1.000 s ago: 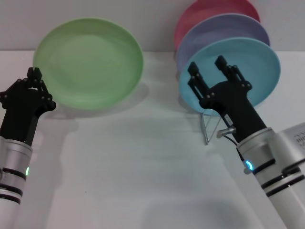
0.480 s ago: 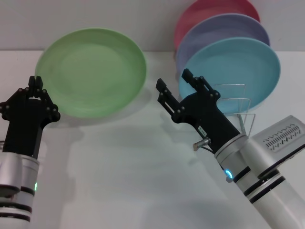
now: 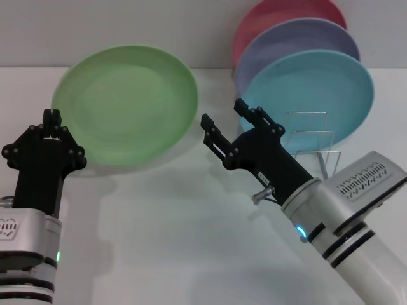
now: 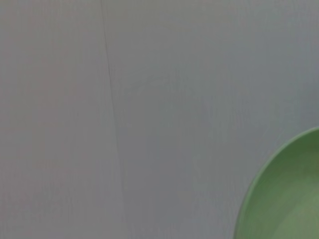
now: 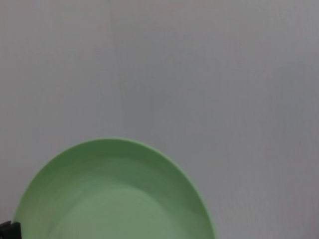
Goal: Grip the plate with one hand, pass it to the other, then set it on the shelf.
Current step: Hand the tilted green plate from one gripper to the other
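On the left of the white tabletop [image 3: 191, 241], the left gripper [image 3: 51, 116] — a black two-finger pincer on a white-grey arm — has its fingers pressed together on the near left rim of the round, shallow, matte light green plate [image 3: 127, 105]. The plate is held up off the table, tilted with its hollow face toward the robot, and it extends up and to the right from that grip.

To the right of the plate, the right gripper [image 3: 222, 121] of the same black build stands with its two fingers spread wide, pointing toward the plate's right edge but not touching it. Just behind and to the right of this pincer is the low rack of thin silver wire [image 3: 311, 136] with upright rectangular loops. It holds a turquoise-blue plate [image 3: 318, 89], a lavender plate [image 3: 299, 38] and a pink plate [image 3: 280, 13] — all standing on edge, one behind the other.
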You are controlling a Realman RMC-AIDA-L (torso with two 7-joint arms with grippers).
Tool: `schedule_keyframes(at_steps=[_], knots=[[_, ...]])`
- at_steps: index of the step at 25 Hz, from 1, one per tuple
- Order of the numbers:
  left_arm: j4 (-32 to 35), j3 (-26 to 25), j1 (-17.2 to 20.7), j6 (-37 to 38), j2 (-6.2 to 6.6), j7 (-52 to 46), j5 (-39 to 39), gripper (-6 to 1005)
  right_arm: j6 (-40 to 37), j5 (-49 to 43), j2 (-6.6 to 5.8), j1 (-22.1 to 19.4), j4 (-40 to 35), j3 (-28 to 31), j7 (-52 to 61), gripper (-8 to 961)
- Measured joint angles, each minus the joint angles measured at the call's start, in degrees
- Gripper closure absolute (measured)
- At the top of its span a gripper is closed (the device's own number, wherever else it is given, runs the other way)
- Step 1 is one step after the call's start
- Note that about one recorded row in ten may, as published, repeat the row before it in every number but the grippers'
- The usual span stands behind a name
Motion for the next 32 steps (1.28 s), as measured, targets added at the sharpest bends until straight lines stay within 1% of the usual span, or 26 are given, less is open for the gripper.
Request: schedule_keyframes(at_steps=[5, 9, 13, 15, 16, 24, 32], knots=[[1.27, 0.89, 0.68, 1.38, 0.00, 1.65, -0.74, 974, 0.34, -0.03, -0.04, 1.29, -0.82, 0.65, -0.03, 265], [1.35, 1.83, 0.82, 3.22, 0.00, 2.40, -0.90, 974, 1.60, -0.03, -0.01, 2.50, -1.57, 1.90, -0.04, 266], [1.73, 1.99, 0.80, 3.30, 0.00, 3.18, -1.61, 975, 3.43, -0.04, 0.03, 3.84, -2.14, 2.47, -0.05, 266], [2.27, 2.01, 0.63, 3.03, 0.00, 4.03, -2.77, 975, 4.57, -0.04, 0.04, 4.60, -2.24, 2.75, -0.08, 266], [3.15, 2.17, 0.26, 2.72, 0.00, 5.96, -4.77, 975, 5.07, -0.20, 0.04, 4.87, -2.28, 2.91, -0.09, 267], [3.97, 2.25, 0.03, 2.41, 0.00, 7.22, -5.92, 974, 7.29, -3.54, 0.03, 5.77, -2.30, 6.90, -0.12, 268], [4.44, 2.45, -0.38, 2.15, 0.00, 7.26, -6.11, 974, 9.01, -3.64, 0.03, 6.65, -2.26, 7.80, -0.12, 269]])
